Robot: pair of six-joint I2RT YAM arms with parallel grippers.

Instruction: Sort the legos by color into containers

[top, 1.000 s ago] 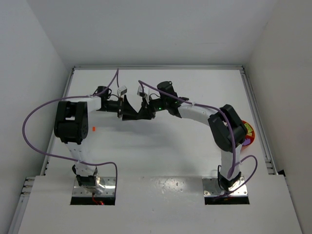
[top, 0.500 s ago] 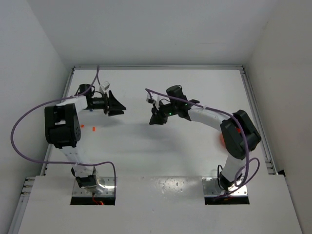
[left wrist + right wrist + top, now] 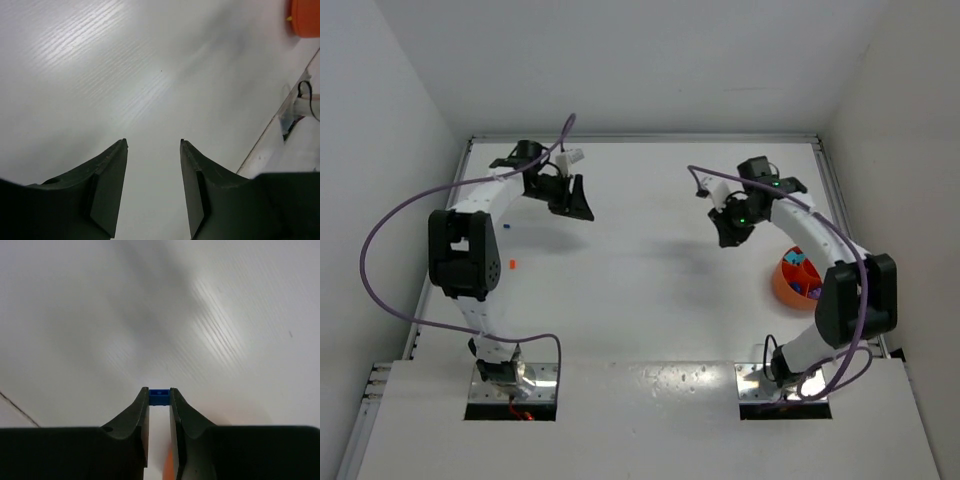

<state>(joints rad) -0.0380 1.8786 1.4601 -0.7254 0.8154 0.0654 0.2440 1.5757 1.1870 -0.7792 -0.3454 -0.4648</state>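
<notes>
1. Top external: fixed high, above and behind my arm bases. It looks down and forward over the whole tabletop [image 3: 640,290]. It is far off, so my left pincer [image 3: 582,208] and right pincer [image 3: 724,236] both show small.
2. Left wrist: mounted behind the left pincer [image 3: 153,142], sighting out along the fingers. It is low and slants across the tabletop, with the fingers filling the bottom edge.
3. Right wrist: same mounting on the right pincer [image 3: 159,389]. It sits very close, so the blue lego [image 3: 159,398] at the fingertips reads plainly while the surface beyond is blurred.
4. Shared: top and left wrist views both catch the orange bowl [image 3: 790,288] [image 3: 305,15]. From the wrist it is far off in the top-right corner.
5. Shared: top and right wrist views have bare tabletop in common.
</notes>
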